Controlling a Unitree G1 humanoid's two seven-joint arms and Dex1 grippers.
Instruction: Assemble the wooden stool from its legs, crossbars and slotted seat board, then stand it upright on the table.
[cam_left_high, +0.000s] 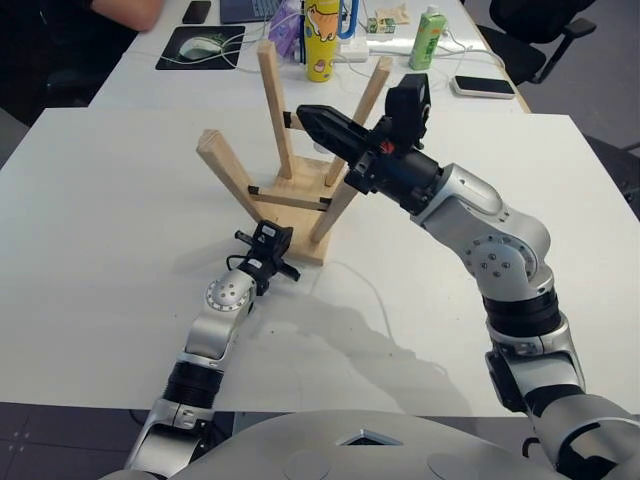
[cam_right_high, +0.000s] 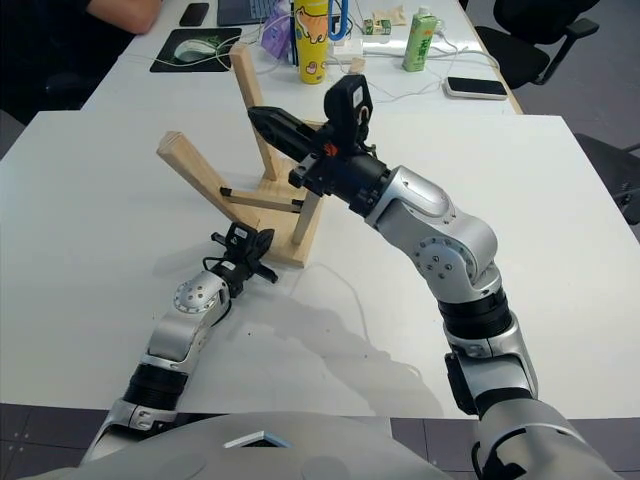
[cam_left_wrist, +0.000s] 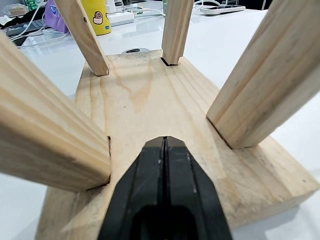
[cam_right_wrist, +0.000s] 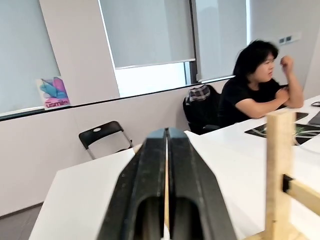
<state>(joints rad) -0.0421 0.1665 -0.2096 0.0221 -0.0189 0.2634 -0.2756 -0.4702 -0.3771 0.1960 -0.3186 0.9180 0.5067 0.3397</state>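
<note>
The wooden stool (cam_left_high: 296, 188) sits upside down near the middle of the far edge of the white surface (cam_left_high: 110, 210). Its seat board (cam_left_wrist: 150, 95) lies flat, and the four legs (cam_left_high: 276, 100) poke up and lean outward. Thin crossbars (cam_left_high: 291, 201) join the legs.

The left hand (cam_left_wrist: 165, 145) is low at the near edge of the seat board. Its two fingers are pressed together and hold nothing. The right hand (cam_left_high: 308, 114) is up high between the far legs. It is closed too, with nothing in it.

The stool looks built, but it has not been turned over yet. With both hands closed, neither one has a hold on it. A push from the left hand could slide the stool on the smooth surface. A bump from the right hand could knock a leg loose from its slot, or tip the stool onto its side.

The wood is pale and bare, with wavy grain lines. The legs are long, square sticks. The board is a flat rectangle with a notch cut at each corner. The crossbars have small dark ends.
</note>
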